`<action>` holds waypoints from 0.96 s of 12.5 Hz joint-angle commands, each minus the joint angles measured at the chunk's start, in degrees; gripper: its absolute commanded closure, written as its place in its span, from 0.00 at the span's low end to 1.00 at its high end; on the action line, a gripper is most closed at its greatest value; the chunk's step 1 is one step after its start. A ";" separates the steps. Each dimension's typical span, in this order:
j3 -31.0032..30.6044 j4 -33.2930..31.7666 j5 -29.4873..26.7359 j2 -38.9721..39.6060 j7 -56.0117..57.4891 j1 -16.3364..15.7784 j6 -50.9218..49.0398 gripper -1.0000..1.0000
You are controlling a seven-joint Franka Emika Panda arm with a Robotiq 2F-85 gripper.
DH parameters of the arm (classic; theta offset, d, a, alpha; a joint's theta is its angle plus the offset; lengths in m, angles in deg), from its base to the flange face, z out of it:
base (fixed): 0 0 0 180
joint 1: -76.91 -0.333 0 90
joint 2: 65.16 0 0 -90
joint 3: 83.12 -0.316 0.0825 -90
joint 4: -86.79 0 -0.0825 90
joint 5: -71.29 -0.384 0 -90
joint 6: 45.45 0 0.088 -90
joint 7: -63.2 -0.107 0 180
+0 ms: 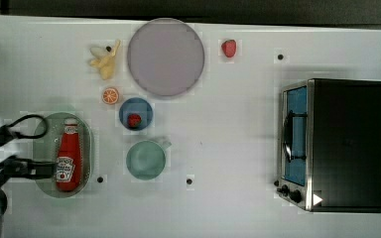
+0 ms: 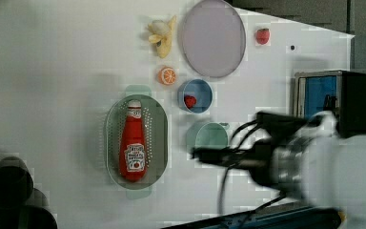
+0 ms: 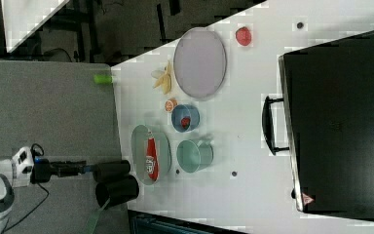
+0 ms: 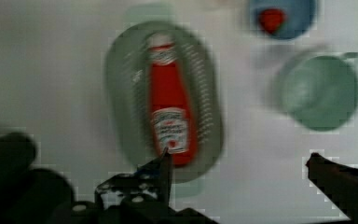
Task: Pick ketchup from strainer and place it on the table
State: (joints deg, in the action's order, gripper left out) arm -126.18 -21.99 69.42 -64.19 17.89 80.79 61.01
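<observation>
The ketchup (image 1: 69,156) is a red squeeze bottle lying flat in the pale green oval strainer (image 1: 87,144), with its white cap towards the top view's top. The strainer rests on the white table (image 1: 228,139) near the top view's left edge. My gripper (image 1: 47,169) reaches in from the top view's left, over the strainer's left rim beside the bottle's label. In the wrist view the gripper (image 4: 240,161) is open, its fingers (image 4: 165,163) spread wide with nothing between them; the ketchup (image 4: 170,116) and strainer (image 4: 207,93) lie ahead of them.
A green cup (image 1: 146,159) stands just right of the strainer in the top view. A blue bowl (image 1: 145,108) holds a strawberry. An orange slice (image 1: 110,95), a banana (image 1: 105,59), a grey-lilac plate (image 1: 165,57) and another strawberry (image 1: 229,48) lie beyond. A toaster oven (image 1: 345,144) stands far right.
</observation>
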 commanded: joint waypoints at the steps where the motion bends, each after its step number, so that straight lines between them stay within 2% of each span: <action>1: -2.46 -4.32 0.32 2.81 -2.27 0.31 8.97 0.00; 7: -3.89 -18.52 8.33 9.67 -5.84 -0.47 31.40 0.00; 12: -3.54 -21.04 12.95 19.65 -11.02 -1.35 41.24 0.00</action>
State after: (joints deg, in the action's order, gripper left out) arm -129.56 -43.69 81.44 -42.97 11.32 79.95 100.68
